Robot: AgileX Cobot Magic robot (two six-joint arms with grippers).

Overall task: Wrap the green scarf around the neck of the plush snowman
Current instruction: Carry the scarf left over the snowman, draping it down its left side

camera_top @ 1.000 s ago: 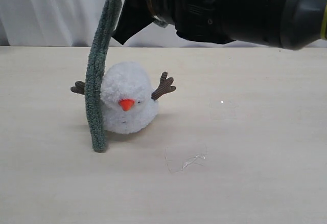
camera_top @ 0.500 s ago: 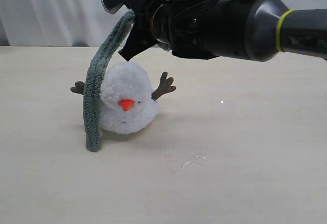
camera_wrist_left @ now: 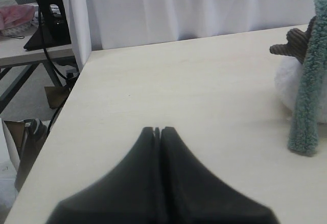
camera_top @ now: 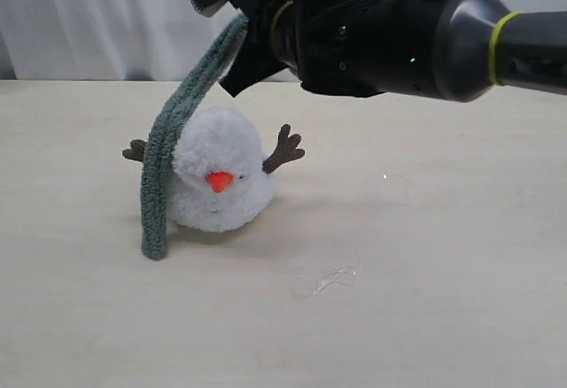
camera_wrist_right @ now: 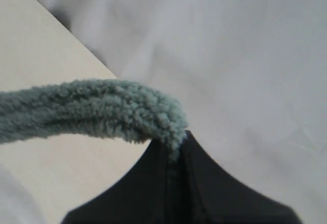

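The plush snowman (camera_top: 221, 180) sits on the table, orange nose toward the camera, brown twig arms sticking out both sides. The green scarf (camera_top: 168, 149) hangs from above, draping down the snowman's right side, with its free end touching the table. My right gripper (camera_top: 237, 18) is above and behind the snowman, shut on the scarf's upper end (camera_wrist_right: 153, 114). The neck is hidden by fluff and scarf. My left gripper (camera_wrist_left: 157, 130) is shut on nothing, well above the table, apart from the snowman (camera_wrist_left: 296, 81) and the scarf end (camera_wrist_left: 306, 106).
A crumpled bit of clear film (camera_top: 323, 279) lies on the table in front of the snowman. A white curtain (camera_top: 89, 16) backs the table. The left wrist view shows the table's edge (camera_wrist_left: 71, 96) with a desk and cables beyond it.
My right gripper has drawn back and to the right with the scarf's top end. The scarf now slants, and its lower end has slid left on the table.
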